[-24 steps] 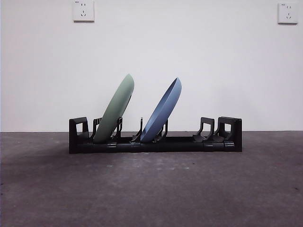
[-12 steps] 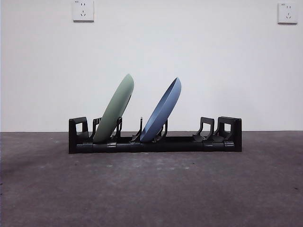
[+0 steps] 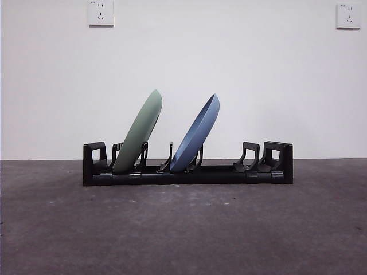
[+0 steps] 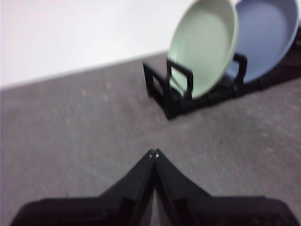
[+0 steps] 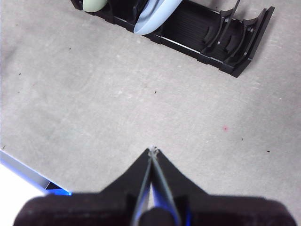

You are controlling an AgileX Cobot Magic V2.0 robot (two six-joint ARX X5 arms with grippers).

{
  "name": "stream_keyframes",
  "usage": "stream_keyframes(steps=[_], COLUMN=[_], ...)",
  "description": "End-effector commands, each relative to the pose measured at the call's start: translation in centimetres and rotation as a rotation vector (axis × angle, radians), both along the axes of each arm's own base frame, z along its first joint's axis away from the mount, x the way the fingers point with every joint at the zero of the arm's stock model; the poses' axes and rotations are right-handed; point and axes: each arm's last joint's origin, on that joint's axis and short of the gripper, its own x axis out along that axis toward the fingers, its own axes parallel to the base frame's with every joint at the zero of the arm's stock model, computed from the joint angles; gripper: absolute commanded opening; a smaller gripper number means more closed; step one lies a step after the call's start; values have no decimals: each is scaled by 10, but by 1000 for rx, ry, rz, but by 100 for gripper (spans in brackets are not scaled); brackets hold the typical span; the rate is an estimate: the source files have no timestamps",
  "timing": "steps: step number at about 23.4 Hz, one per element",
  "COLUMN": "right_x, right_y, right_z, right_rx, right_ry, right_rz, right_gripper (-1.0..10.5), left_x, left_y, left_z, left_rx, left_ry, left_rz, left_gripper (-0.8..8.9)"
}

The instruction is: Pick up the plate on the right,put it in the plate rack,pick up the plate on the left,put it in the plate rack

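The black plate rack [image 3: 229,172] lies across the middle of the table. A green plate [image 3: 140,130] leans to the right in its left slots, and a blue plate [image 3: 198,133] leans the same way near its middle. My left gripper [image 4: 154,152] is shut and empty, off the rack's left end; its view shows the green plate [image 4: 203,47], the blue plate [image 4: 265,33] and the rack [image 4: 164,87]. My right gripper [image 5: 153,150] is shut and empty, high above the table in front of the rack [image 5: 221,37]. Neither gripper shows in the front view.
The rack's right half stands without plates, with prongs [image 3: 250,154] and a looped end piece [image 3: 279,157]. A white wall with two sockets [image 3: 101,12] is behind. The table's edge [image 5: 23,172] shows in the right wrist view.
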Motion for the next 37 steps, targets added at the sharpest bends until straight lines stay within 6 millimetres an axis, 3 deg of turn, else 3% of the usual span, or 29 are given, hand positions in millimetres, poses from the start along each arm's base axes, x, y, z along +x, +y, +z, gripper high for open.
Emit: stream_keyframes(steps=[1, 15, 18, 22, 24, 26, 29, 37], right_x=[-2, -1, -13, -55, -77, -101, -121, -107], right_y=[-1, -1, -20, -54, -72, -86, -98, -101], right_z=[-3, -3, 16, 60, 64, 50, 3, -117], right_rx=[-18, -25, -57, 257, 298, 272, 186, 231], right_ry=[23, 16, -195, -584, -757, -879, -1017, -1016], right_rz=[0, -3, -80, -166, -243, -340, -520, -638], right_gripper=[2, 2, 2, 2, 2, 2, 2, 2], left_x=[1, 2, 3, 3, 3, 4, 4, 4], left_y=[0, 0, 0, 0, 0, 0, 0, 0], left_z=[-2, -4, -5, -6, -7, -7, -7, -7], left_rx=[-49, -48, -48, -49, -49, -49, -49, -49], left_ry=[2, 33, 44, 59, 65, 66, 66, 66], left_rz=[0, 6, 6, 6, 6, 6, 6, 6], left_gripper=[-3, -3, -3, -3, -3, -3, -3, -3])
